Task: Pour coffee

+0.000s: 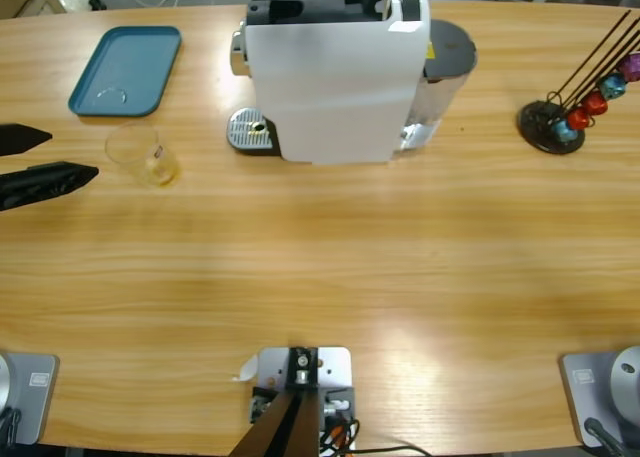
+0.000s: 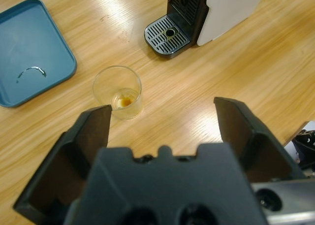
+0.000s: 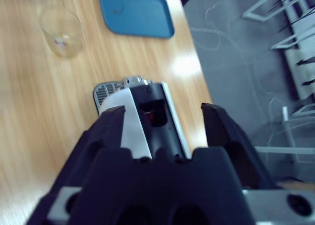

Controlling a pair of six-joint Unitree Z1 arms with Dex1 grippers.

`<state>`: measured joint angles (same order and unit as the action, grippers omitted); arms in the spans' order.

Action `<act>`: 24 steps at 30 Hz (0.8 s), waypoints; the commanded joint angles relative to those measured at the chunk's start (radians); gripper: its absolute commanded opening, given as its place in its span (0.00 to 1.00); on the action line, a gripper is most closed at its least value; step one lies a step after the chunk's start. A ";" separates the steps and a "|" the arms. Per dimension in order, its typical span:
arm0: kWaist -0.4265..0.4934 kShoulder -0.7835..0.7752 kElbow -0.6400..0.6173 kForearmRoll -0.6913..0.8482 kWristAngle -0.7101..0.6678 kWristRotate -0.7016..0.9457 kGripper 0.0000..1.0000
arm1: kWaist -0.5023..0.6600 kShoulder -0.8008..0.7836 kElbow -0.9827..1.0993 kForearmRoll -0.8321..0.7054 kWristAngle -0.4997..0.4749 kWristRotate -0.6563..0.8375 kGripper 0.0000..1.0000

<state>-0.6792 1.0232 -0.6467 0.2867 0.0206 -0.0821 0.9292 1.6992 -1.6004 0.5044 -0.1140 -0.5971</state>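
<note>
A small clear glass tumbler (image 1: 143,155) stands upright on the table, left of the coffee machine (image 1: 335,72). A thin layer of pale yellow-brown coffee (image 2: 125,101) lies at its bottom. My left gripper (image 1: 72,155) comes in from the left edge, open, with the tumbler (image 2: 118,92) just ahead of its jaws and not touched. My right gripper (image 3: 165,109) is open and empty, high above the machine's top (image 3: 145,114). From there the tumbler (image 3: 61,32) shows far off. I see only a bit of the right gripper in the high view, at the top edge.
A blue tray (image 1: 125,67) lies behind the tumbler at the back left. The machine's drip grate (image 1: 250,132) sticks out toward the tumbler. A black capsule rack (image 1: 560,117) with coloured capsules stands at the far right. Bare wood spreads across the front half.
</note>
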 commanded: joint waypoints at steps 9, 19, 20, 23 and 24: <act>-0.010 0.009 0.038 -0.014 -0.021 -0.010 0.89 | 0.085 -0.404 -0.029 0.415 -0.439 0.407 0.98; -0.010 0.012 0.036 -0.014 -0.025 -0.010 0.89 | 0.085 -0.637 0.493 -0.265 -0.397 0.574 0.00; -0.010 0.012 0.036 -0.014 -0.025 -0.010 0.89 | 0.085 -0.642 0.543 -0.322 -0.396 0.579 0.00; -0.010 0.014 0.036 -0.014 -0.026 -0.008 0.89 | 0.085 -0.579 0.564 -0.269 -0.334 0.625 0.00; -0.010 0.012 0.036 -0.014 -0.027 -0.008 0.89 | 0.085 -0.548 0.562 -0.245 -0.326 0.625 0.00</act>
<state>-0.6798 1.0234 -0.6443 0.2856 0.0110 -0.0821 1.0060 1.1203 -1.1657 0.2870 -0.4906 -0.0338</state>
